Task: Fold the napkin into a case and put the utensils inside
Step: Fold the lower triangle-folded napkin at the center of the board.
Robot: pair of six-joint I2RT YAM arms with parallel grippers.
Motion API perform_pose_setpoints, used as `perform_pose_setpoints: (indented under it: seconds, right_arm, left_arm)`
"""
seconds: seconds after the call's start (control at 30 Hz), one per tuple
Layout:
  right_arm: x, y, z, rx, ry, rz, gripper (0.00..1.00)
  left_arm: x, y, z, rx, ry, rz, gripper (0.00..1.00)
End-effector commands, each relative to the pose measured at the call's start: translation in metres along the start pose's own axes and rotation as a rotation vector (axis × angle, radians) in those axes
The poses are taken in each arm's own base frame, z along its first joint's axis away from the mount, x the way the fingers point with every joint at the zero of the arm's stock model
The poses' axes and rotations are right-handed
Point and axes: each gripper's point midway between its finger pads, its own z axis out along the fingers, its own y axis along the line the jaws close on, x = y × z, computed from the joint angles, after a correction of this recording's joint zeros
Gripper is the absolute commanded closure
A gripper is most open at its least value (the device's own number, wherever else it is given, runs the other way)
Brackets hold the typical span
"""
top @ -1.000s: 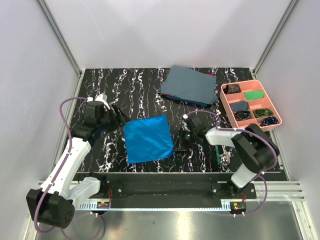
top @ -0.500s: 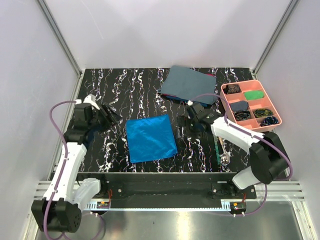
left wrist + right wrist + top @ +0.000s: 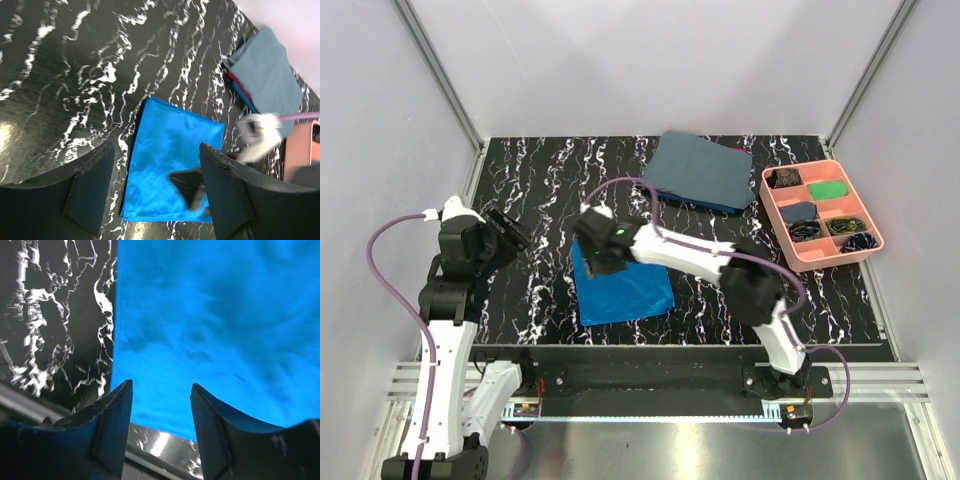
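**Operator:** Now, list the items and give the count of each.

**Technician:** There is one black marbled table [image 3: 550,170]. Three items are in view on it: one bright blue napkin [image 3: 625,288], one folded grey-blue cloth [image 3: 700,168] and one pink tray [image 3: 767,195] with compartments. Two arms are in view, each with one gripper.

**Operator:** Where is the napkin?

**Technician:** It lies flat and spread out, left of centre and toward the near edge of the table. The grey-blue cloth is at the far side, well apart from it. The tray is at the right edge, near the cloth but not touching it.

**Operator:** Give the state of the right gripper [image 3: 161,390] and its position relative to the napkin.

**Technician:** The right arm reaches across to the left, which puts the gripper over the far-left part of the napkin. Its fingers stand apart with nothing between them. In the wrist view, blue cloth fills the gap and the napkin's left edge runs beside the left finger. The fingertips do not touch the napkin.

**Operator:** And the left gripper [image 3: 510,230]?

**Technician:** It is raised above the table, left of the napkin and clear of it. Its fingers are spread wide and hold nothing. Its wrist view shows the napkin through the gap, ahead of the fingers.
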Motion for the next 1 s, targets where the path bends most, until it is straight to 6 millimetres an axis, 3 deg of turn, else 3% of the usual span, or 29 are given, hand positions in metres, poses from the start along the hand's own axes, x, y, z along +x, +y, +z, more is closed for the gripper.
perform_pose_setpoints:
  seconds: [0.0,0.27,0.5,0.7,0.97]
  right_arm:
    - [0.007,0.016,0.02,0.131,0.02,-0.027,0.44]
    - [0.02,0.05,0.057,0.199,0.038,-0.095,0.43]
    - [0.035,0.047,0.071,0.239,0.069,-0.097,0.44]
    - [0.053,0.039,0.086,0.256,0.115,-0.096,0.54]
    - [0.07,0.023,0.108,0.307,0.149,-0.127,0.82]
  left_arm:
    - [-0.015,0.009,-0.006,-0.083,-0.051,-0.038,0.28]
    - [-0.018,0.009,-0.014,-0.101,-0.049,-0.044,0.27]
    - [-0.025,0.002,-0.023,-0.068,-0.068,-0.008,0.27]
    - [-0.019,0.004,-0.02,-0.068,-0.043,0.004,0.26]
    - [-0.014,0.004,-0.021,-0.052,-0.028,0.016,0.26]
